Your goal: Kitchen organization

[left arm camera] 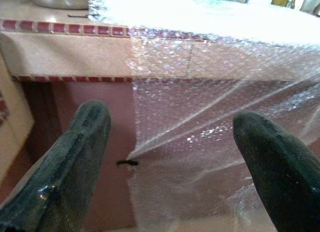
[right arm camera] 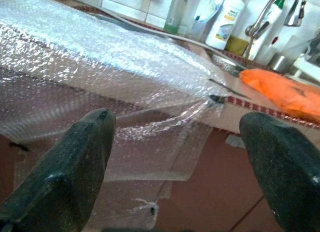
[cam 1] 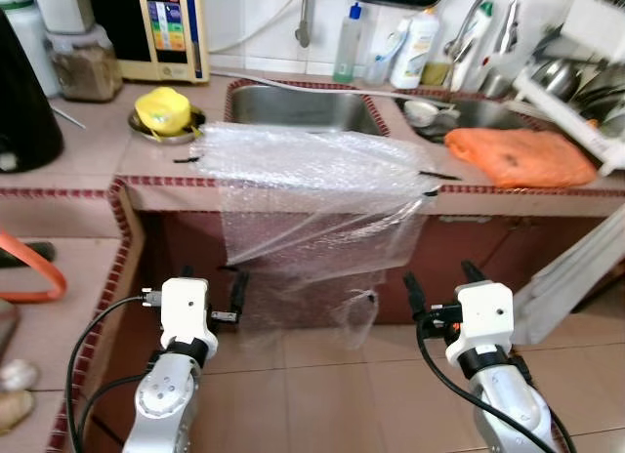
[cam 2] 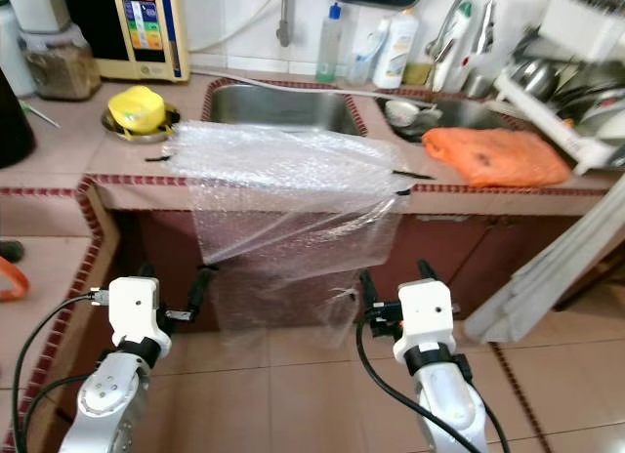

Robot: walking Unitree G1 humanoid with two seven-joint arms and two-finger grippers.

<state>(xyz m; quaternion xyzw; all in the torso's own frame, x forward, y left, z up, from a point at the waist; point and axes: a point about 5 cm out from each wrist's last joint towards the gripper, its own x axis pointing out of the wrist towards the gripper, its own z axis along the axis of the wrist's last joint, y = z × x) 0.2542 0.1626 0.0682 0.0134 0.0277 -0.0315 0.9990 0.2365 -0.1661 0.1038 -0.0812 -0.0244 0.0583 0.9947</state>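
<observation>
Left eye view: bubble wrap [cam 1: 312, 194] draped over the near counter edge [cam 1: 176, 183] in front of the left sink [cam 1: 303, 106], half lying on the tiles, half hanging down the cabinet front toward the floor; left gripper [cam 1: 209, 295] and right gripper [cam 1: 441, 289] both raised low before the hanging part, fingers spread, holding nothing. Yellow lid [cam 1: 164, 109] on a dish just left of the sheet, orange cloth [cam 1: 518, 156] on the counter to the right, bottles [cam 1: 418, 48] at the far wall. Right eye view: same layout, hanging corner of the sheet near the right gripper [cam 2: 393, 289], not touching. Left wrist view: two black fingers [left arm camera: 75, 157] wide apart, the sheet's left hanging edge between them but farther off. Right wrist view: fingers [right arm camera: 70, 162] likewise wide apart, aimed at the sheet's right corner by the counter edge. Risks, as judged: thin slippery film likely to slide out of a shallow pinch; uneven pull from one side apt to drag the whole sheet off onto the floor; upward sweep could snag the dish.
</observation>
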